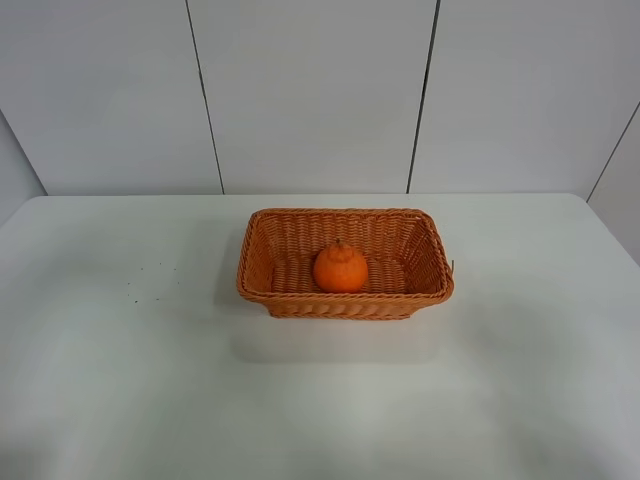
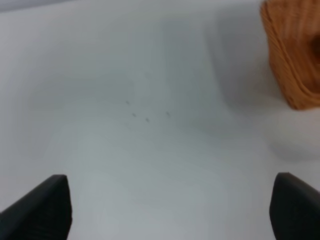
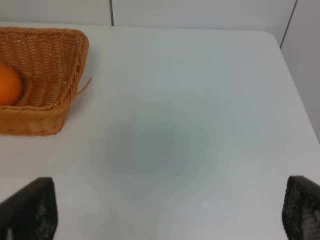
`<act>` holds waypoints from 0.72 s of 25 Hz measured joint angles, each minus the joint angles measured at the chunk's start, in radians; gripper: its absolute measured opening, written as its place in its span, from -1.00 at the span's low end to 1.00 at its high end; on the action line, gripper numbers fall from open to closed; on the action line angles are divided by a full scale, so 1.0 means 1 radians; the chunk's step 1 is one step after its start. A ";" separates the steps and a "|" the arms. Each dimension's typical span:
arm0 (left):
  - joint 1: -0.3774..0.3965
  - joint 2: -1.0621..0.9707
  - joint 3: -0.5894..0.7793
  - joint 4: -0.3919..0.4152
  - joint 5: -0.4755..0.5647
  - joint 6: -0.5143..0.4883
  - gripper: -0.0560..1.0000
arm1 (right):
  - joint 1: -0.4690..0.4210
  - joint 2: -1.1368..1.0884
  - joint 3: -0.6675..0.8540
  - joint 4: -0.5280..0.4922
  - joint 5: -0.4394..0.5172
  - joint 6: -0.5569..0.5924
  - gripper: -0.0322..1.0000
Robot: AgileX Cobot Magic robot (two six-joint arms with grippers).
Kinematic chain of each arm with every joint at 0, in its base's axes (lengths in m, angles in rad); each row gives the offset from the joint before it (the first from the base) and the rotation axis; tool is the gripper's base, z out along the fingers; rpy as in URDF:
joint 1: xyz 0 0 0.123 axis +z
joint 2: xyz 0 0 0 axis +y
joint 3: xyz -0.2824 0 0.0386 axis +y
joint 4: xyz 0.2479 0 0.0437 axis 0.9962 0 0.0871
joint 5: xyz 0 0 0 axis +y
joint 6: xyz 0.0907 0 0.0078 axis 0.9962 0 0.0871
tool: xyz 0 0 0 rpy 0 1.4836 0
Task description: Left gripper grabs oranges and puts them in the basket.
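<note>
The orange (image 1: 340,268) sits upright inside the wicker basket (image 1: 262,236) at the middle of the white table; it also shows in the right wrist view (image 3: 8,84) inside the basket (image 3: 70,65). No arm shows in the exterior high view. In the left wrist view my left gripper (image 2: 170,210) is open and empty above bare table, with a corner of the basket (image 2: 292,60) off to one side. In the right wrist view my right gripper (image 3: 170,215) is open and empty above bare table, apart from the basket.
The white table (image 1: 120,380) ends at a grey panelled wall (image 1: 310,90) behind the basket. A few small dark specks (image 1: 145,280) mark the table left of the basket. A loose wicker strand (image 3: 84,86) sticks out from the basket's corner.
</note>
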 joint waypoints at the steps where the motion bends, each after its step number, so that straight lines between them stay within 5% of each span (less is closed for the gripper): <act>1: 0.000 -0.034 0.023 -0.005 0.006 0.002 0.79 | 0.000 0.000 0.000 0.000 0.000 0.000 0.41; 18: 0.000 -0.520 0.128 -0.016 0.174 -0.012 0.77 | 0.000 0.000 0.000 0.000 0.000 0.000 0.41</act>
